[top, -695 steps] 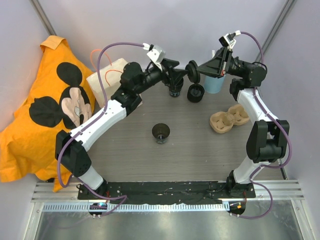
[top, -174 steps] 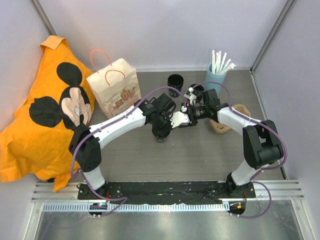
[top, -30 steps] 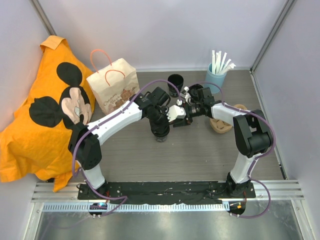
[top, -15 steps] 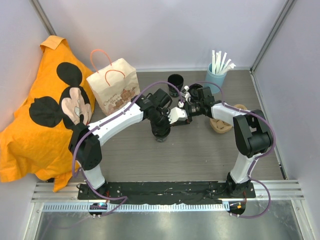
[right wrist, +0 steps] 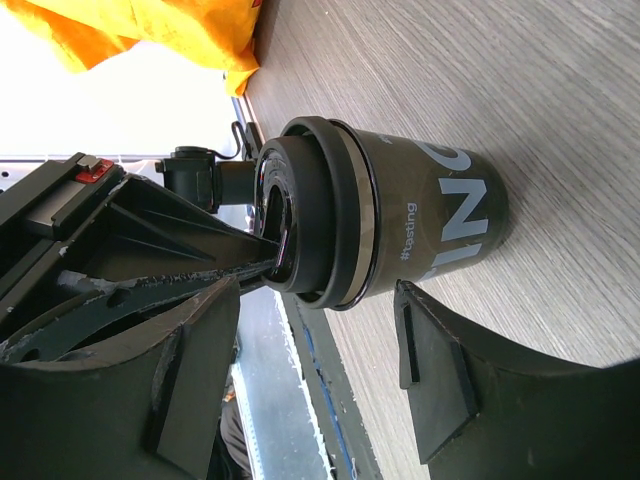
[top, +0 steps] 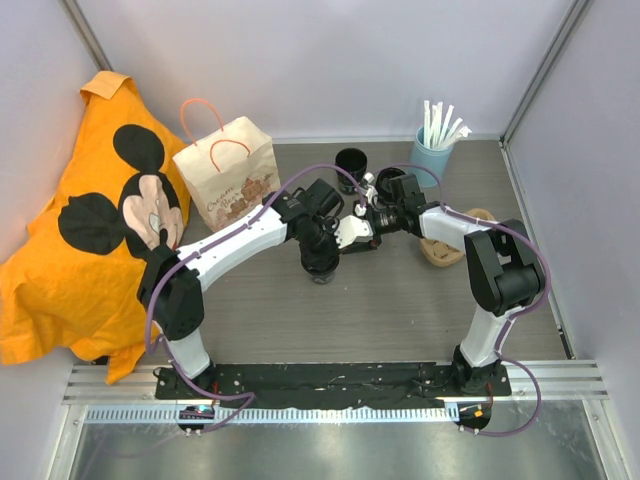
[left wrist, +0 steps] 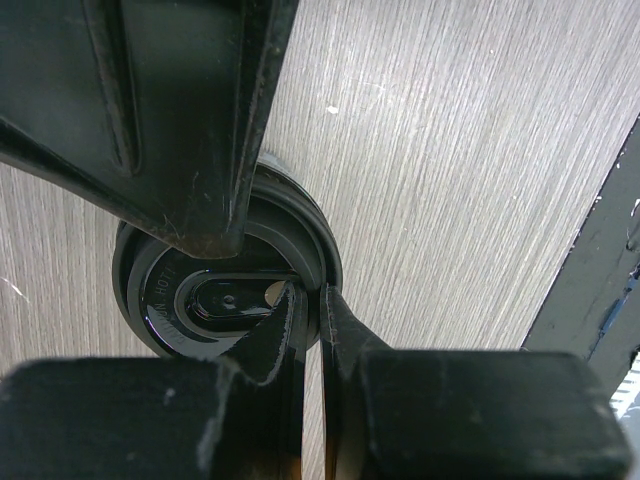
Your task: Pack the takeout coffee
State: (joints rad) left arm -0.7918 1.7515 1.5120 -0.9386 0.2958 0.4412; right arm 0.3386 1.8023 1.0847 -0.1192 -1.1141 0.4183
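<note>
The cup [right wrist: 430, 215] stands in front of my right gripper [right wrist: 318, 290]; behind it sits a second cup [top: 350, 163], bag [top: 228, 185] behind-left, tray [top: 440, 253] right, straws [top: 437, 125] behind-right.

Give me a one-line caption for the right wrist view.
Open right hand faces the lidded takeout coffee standing on the table while the left hand pinches its rim.

The left arm [top: 240, 240] and right arm [top: 450, 225] crowd the cup [right wrist: 420, 220] mid-worktop [top: 400, 310]; I see no way in from above. The near side lies bare. Far left, the paper bag [top: 228, 180] blocks; another cup [top: 350, 162] stands to its right.
</note>
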